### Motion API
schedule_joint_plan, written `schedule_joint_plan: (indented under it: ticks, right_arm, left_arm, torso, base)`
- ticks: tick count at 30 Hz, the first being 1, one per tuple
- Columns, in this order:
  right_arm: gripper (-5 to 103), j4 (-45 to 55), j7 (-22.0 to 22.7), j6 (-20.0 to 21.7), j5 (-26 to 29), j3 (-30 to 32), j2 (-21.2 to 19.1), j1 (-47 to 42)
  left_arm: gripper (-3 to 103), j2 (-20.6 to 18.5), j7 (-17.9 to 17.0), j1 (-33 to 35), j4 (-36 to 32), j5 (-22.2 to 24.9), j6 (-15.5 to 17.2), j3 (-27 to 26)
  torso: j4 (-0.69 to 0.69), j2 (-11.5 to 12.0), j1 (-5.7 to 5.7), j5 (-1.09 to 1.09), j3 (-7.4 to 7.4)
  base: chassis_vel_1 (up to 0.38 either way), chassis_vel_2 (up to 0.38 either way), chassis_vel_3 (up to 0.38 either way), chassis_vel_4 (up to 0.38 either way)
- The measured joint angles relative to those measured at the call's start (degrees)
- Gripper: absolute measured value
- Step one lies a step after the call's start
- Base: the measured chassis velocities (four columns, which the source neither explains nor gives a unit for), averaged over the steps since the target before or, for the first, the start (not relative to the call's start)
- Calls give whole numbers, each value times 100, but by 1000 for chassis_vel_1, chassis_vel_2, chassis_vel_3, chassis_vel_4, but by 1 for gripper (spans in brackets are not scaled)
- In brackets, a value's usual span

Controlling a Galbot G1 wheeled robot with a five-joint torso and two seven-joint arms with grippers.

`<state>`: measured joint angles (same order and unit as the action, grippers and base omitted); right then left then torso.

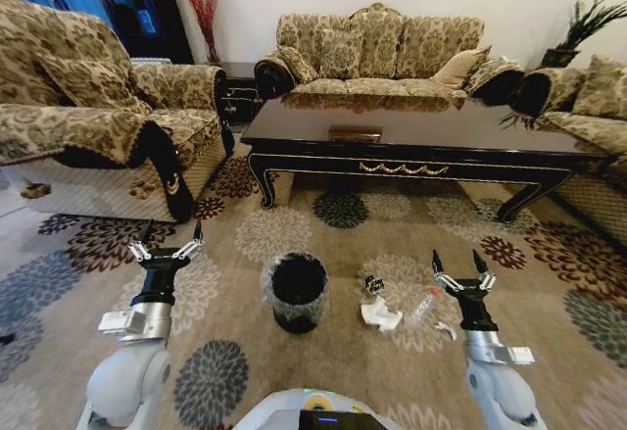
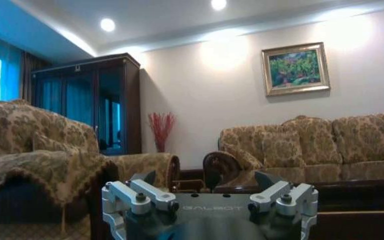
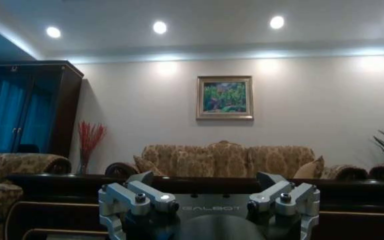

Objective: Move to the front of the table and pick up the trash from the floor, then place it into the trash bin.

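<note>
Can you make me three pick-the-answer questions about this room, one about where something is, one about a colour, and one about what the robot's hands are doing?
1. Where is the trash bin?
A. on the table
B. on the carpet in front of the table
C. on a sofa

2. What colour is the paper wad?
A. white
B. red
C. green

3. How are the left gripper and right gripper?
A. both open and empty
B. both holding trash
C. one holding the bottle

Answers: 1 B, the bin stands on the flowered carpet. 2 A, the wad looks white. 3 A, both show spread fingers with nothing between.
</note>
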<state>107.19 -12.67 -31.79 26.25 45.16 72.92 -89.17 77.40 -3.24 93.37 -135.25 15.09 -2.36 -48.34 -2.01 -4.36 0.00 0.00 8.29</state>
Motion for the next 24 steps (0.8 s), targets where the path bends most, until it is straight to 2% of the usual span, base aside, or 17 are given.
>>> schedule_joint_plan:
  ticks: [2, 3, 6, 7, 8, 9, 10, 11, 13, 14, 15, 17, 19, 20, 21, 22, 24]
  right_arm:
    - [100, 7, 1, -51, 21, -15, 2, 8]
    - [100, 7, 1, -51, 21, -15, 2, 8]
    - [100, 12, 41, -65, 8, -17, 2, -18]
    - [100, 12, 41, -65, 8, -17, 2, -18]
    - [100, 13, 49, -65, -1, -17, 1, -27]
    - [100, 14, 57, -65, -13, -16, 1, -37]
    - [100, 14, 61, -66, -29, -16, 2, -48]
    - [100, 14, 61, -66, -29, -16, 2, -48]
    - [100, 14, 66, -67, -71, -30, 20, -62]
    - [100, 14, 66, -67, -71, -30, 20, -62]
    - [100, 12, 67, -67, -98, -50, 37, -65]
    - [100, -5, 67, -68, -135, -81, 62, -65]
    - [100, -11, 67, -69, -140, -85, 65, -65]
    - [100, -39, 67, -80, -154, -95, 71, -62]
    - [100, -64, 66, -88, -161, -99, 75, -60]
    - [100, -64, 66, -88, -161, -99, 75, -60]
    - [100, -111, 65, -97, -172, -101, 81, -56]
  left_arm:
    - [100, -162, -221, -94, -25, 222, 359, 58]
    - [100, -162, -221, -94, -25, 222, 359, 58]
    - [100, -719, -985, -190, -260, 971, 1493, 215]
    - [100, -719, -985, -190, -260, 971, 1493, 215]
    - [100, -869, -1160, -217, -321, 1181, 1738, 232]
    - [100, -1090, -1428, -269, -412, 1535, 2212, 247]
    - [100, -1327, -1687, -335, -490, 1962, 2835, 253]
    - [100, -1327, -1687, -335, -490, 1962, 2835, 253]
    - [100, -1734, -2245, -569, -571, 3010, 3973, 310]
    - [100, -1734, -2245, -569, -571, 3010, 3973, 310]
    - [100, -1915, -2559, -738, -562, 3541, 4363, 402]
    - [100, -2119, -2680, -987, -344, 4098, 4549, 611]
    - [100, -2144, -2628, -1023, -288, 4161, 4559, 652]
    - [100, -2213, -2274, -1190, -30, 4366, 4568, 829]
    - [100, -2246, -2086, -1360, 191, 4427, 4566, 1049]
    - [100, -2246, -2086, -1360, 191, 4427, 4566, 1049]
    - [100, -2279, -1934, -1643, 520, 4454, 4555, 1447]
  torso:
    - [0, 0, 0, -1, 0]
    - [0, 0, 0, -1, 0]
    - [2, 0, -1, 0, -3]
    - [2, 0, -1, 0, -3]
    - [2, 0, -1, 0, -4]
    - [1, -1, -1, 0, -4]
    - [2, -1, -1, 1, -4]
    - [2, -1, -1, 1, -4]
    - [2, 0, -1, 0, -3]
    - [2, 0, -1, 0, -3]
    - [1, 0, -1, -1, -2]
    - [2, 0, -1, 0, -2]
    - [1, 0, -1, 0, -2]
    - [1, 0, -1, -1, -2]
    - [0, 0, -1, 0, -3]
    - [0, 0, -1, 0, -3]
    - [1, 0, -1, -1, -2]
  base:
    - [-37, 76, 57, -38]
    - [-7, 50, 57, -10]
    - [0, 0, 0, 0]
    - [0, 0, 0, 0]
    - [0, 0, 0, 0]
    - [0, 0, 0, 0]
    - [0, 0, 0, 0]
    - [0, 0, 0, 0]
    - [0, 0, 0, 0]
    - [0, 0, 0, 0]
    - [0, 0, 0, 0]
    - [0, 0, 0, 0]
    - [0, 0, 0, 0]
    - [0, 0, 0, 0]
    - [0, 0, 0, 0]
    - [0, 0, 0, 0]
    - [0, 0, 0, 0]
